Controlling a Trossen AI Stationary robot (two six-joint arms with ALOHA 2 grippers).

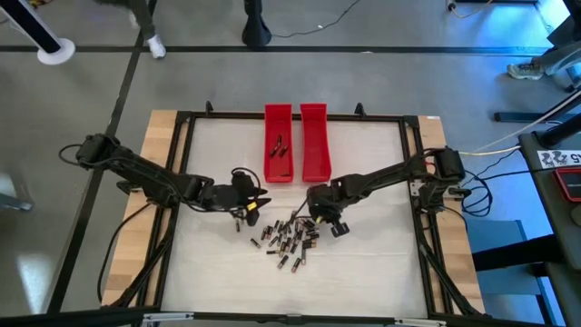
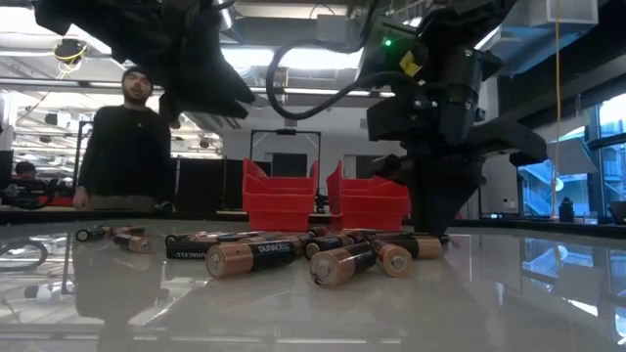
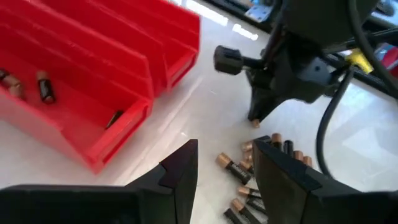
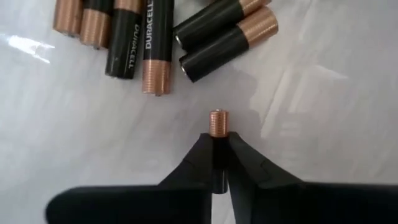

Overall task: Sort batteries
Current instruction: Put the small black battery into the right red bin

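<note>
White table [image 1: 363, 272]: two red trays [image 1: 278, 145]; right hand [image 4: 218, 144] clamps one battery [image 4: 217, 122]; left hand [image 3: 224, 168] apart

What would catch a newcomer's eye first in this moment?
The right gripper, down at the far edge of the scattered batteries, pinches one slim battery. Beyond stand two red trays, the left already holding a few. The left gripper hovers open beside the pile.
</note>
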